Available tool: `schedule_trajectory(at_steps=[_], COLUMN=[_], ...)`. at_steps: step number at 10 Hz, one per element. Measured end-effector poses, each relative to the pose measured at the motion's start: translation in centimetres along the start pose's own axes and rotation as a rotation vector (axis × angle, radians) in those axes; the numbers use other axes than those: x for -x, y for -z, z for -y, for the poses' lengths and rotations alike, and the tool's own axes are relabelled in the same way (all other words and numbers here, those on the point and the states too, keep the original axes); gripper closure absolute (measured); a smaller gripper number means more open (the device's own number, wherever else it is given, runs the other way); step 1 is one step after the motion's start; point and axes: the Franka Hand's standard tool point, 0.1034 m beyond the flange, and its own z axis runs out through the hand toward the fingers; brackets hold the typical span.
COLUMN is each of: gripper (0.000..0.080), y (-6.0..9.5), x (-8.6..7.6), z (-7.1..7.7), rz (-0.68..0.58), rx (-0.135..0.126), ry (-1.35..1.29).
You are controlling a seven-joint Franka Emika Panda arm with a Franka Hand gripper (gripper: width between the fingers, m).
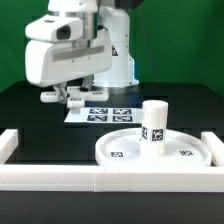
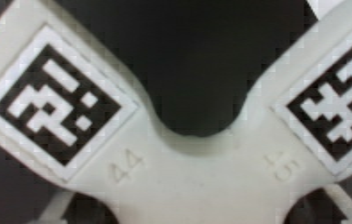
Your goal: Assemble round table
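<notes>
The cross-shaped base piece (image 2: 191, 165) fills the wrist view; it is white, with a black-and-white tag on each of two arms. My gripper (image 2: 191, 214) is low over its hub. One thin finger (image 2: 48, 208) shows on each side, closed on the piece. In the exterior view the gripper (image 1: 63, 99) is down near the table at the left, and the base piece (image 1: 50, 97) shows as a white bit under it. The round disc (image 1: 120, 152) lies at the front right with the short leg (image 1: 153, 125) standing upright on it.
The marker board (image 1: 106, 113) lies flat just to the exterior view's right of the gripper. A long white border rail (image 1: 100, 180) runs along the front, with a side piece (image 1: 8, 146) at the left. The table is black.
</notes>
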Motion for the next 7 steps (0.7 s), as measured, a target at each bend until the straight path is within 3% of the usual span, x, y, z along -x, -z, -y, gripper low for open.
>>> schedule_trajectory(at_steps=[1,2,4,6,7], gripper=[0.0356,0.0356,0.0354,0.0354,0.0354], y=[1.5,2.8,5.7,6.1,6.2], x=[-1.7,-3.4,-8.3,-12.8,-15.4], z=[-0.4,-0.3,-1.9,-3.0,-3.3], rz=[-0.012,0.0,-0.021,-0.043,-0.055], rx=[0.015,-0.009,0.016,0.006,0.019], ry=[0.022,-0.023,-0.076,-0.176,-0.244])
